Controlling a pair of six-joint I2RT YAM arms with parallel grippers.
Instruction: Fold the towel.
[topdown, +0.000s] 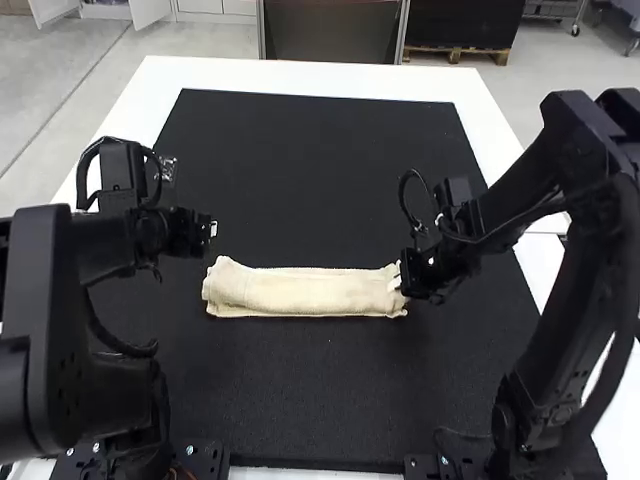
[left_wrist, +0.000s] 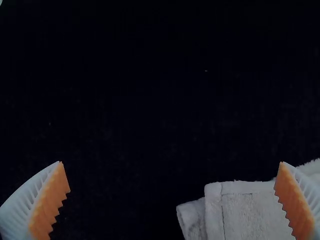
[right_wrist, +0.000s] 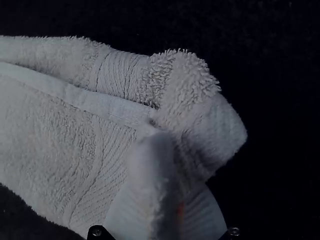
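"What has the right gripper (right_wrist: 167, 192)?"

"A pinch of the towel's (topdown: 300, 292) end. The left gripper (left_wrist: 171, 162) is spread apart near the other end."

"How will it handle?"

"Light, soft and limp, I'd judge. Take all layers at each end, or they may slip."

"Room?"

"It's a long strip; black mat (topdown: 320, 180) extends beyond both long edges, white table (topdown: 330, 72) farther out."
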